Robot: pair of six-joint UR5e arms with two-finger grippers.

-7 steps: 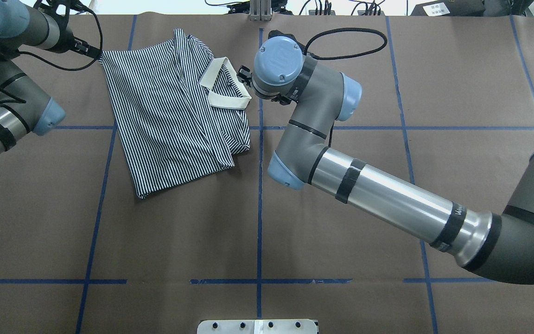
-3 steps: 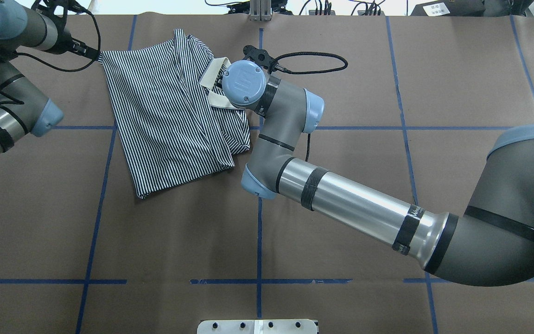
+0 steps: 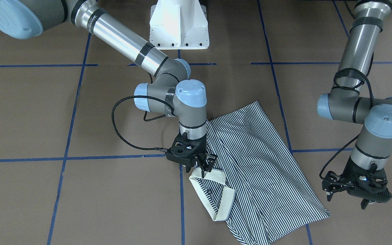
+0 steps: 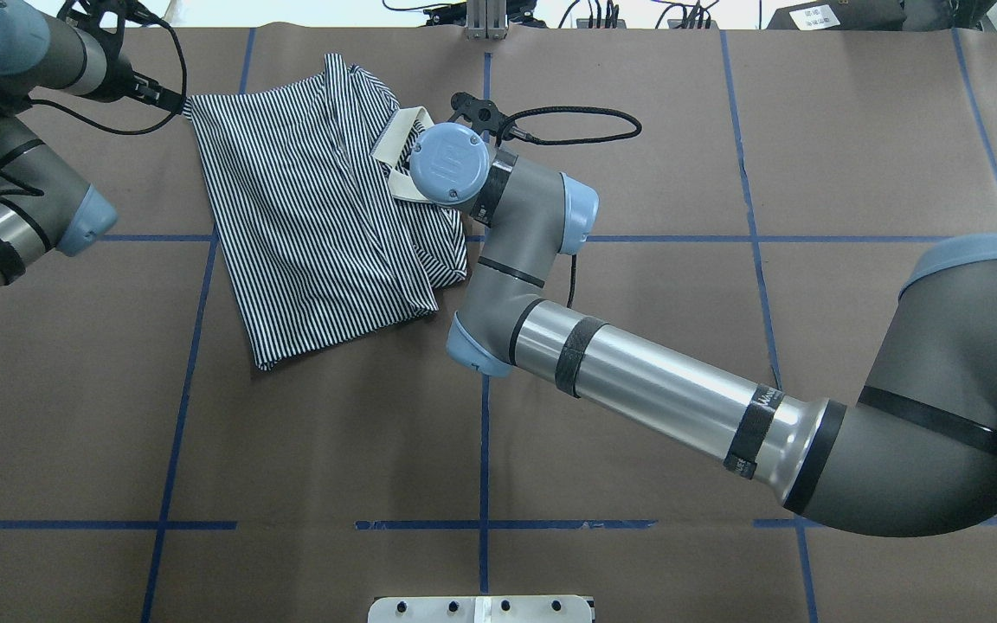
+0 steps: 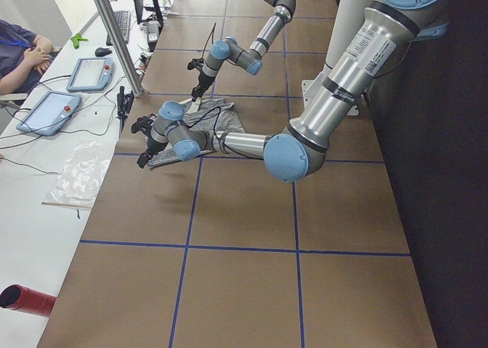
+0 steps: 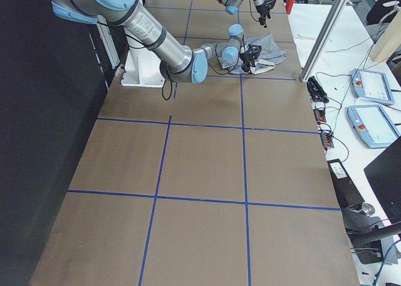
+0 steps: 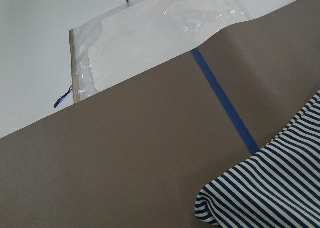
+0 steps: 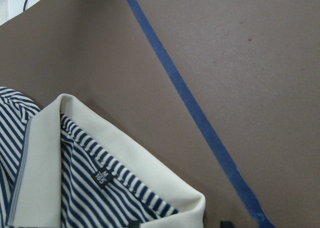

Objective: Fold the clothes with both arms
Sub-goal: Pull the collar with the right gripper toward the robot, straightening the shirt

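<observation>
Up by the far edge of the tabletop [image 4: 334,450], on the robot's left half: got the polo shirt [image 4: 308,216] lying flat on the brown paper, folded in on itself lengthwise, with the cream collar [image 8: 135,163] at the end nearest the tabletop's middle. Can make out a small dark neck label [image 8: 101,177] inside that collar from the right wrist camera, nothing finer than that. Then the right arm [image 4: 654,389], stretched in from the right side and across the blue tape [image 8: 200,123] down the centre, wrist parked straight over the collar. Right gripper [image 3: 199,168] pointing down with jaws spread and the collar's tip between them, not yet gripped. Honestly can't tell whether touching the cloth or hanging just above. Over toward the left end of the tabletop, the left arm [image 3: 357,51], elbow bent, wrist aimed down. Left gripper [image 3: 346,202] splayed wide too, empty, just beside the shirt's far left corner and off the cloth. From the left wrist camera, only that striped corner poking in at the bottom right, plus a strip of the same tape and a clear plastic sleeve [image 7: 150,43] lying past the paper's edge on a white desk [image 7: 30,48]. Also spotted in the left side view: a person [image 5: 27,54] sitting at that desk.
</observation>
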